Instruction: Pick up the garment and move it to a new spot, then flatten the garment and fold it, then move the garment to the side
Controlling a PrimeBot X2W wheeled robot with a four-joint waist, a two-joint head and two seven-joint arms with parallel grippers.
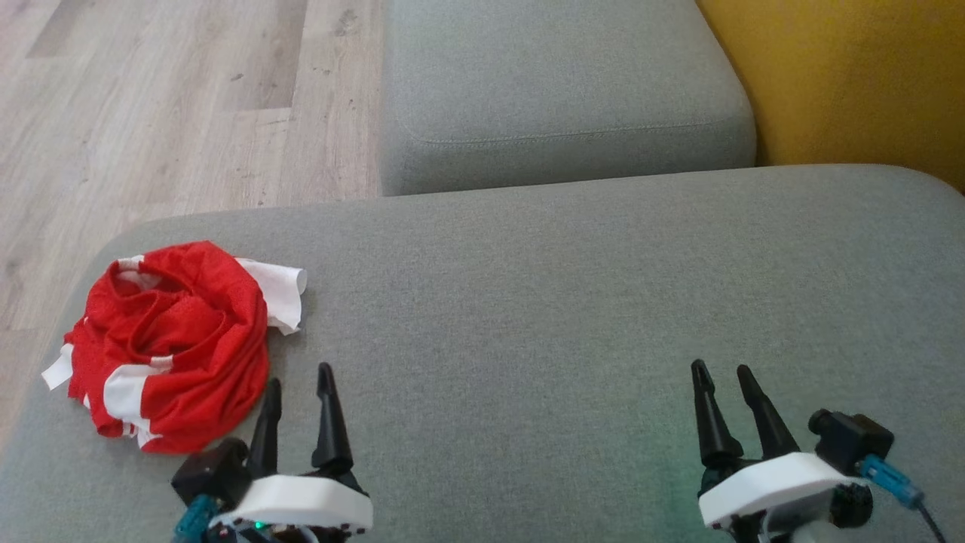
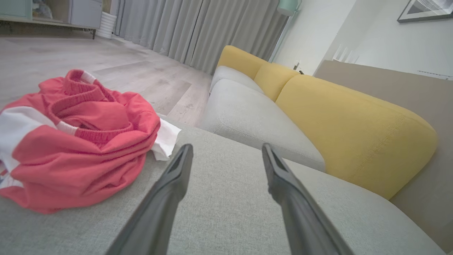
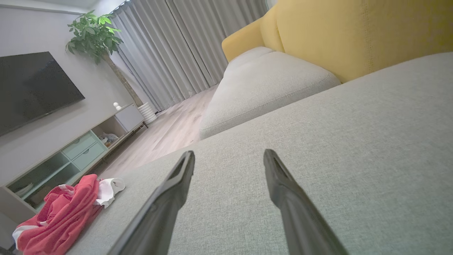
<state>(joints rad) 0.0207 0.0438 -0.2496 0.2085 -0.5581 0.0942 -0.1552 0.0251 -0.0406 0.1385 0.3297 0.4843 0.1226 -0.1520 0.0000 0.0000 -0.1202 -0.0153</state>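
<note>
The grey seat cushion [image 1: 573,302] lay under both claws and ran on well ahead of their fingertips. A second grey cushion [image 1: 558,75] sat beyond it, farther ahead between the two claws. The yellow backrest [image 1: 852,75] rose ahead and to the right of the right claw [image 1: 722,366]. Pale wood floor [image 1: 151,113] showed ahead and to the left of the left claw [image 1: 298,375].

The red-and-white garment [image 1: 173,339] sat in a crumpled heap on the seat cushion, just to the left of the left claw and slightly ahead of its tips. It was mesh-like, and its ribbed elastic band suggested shorts. In the left wrist view a narrow strip of cushion separated it from the nearer finger, so it looked close but untouched. It lay well apart from the right claw, far off to that claw's left.

Both claws hung low over the cushion with fingers spread and nothing between them.

The task appeared to be at its very start, with the pickup not yet made. The next move probably called for the left claw to swing left over the heap, drop, and pinch a thick fold rather than a single loose layer. The bare cushion between the claws looked like a natural new spot for flattening the garment.
</note>
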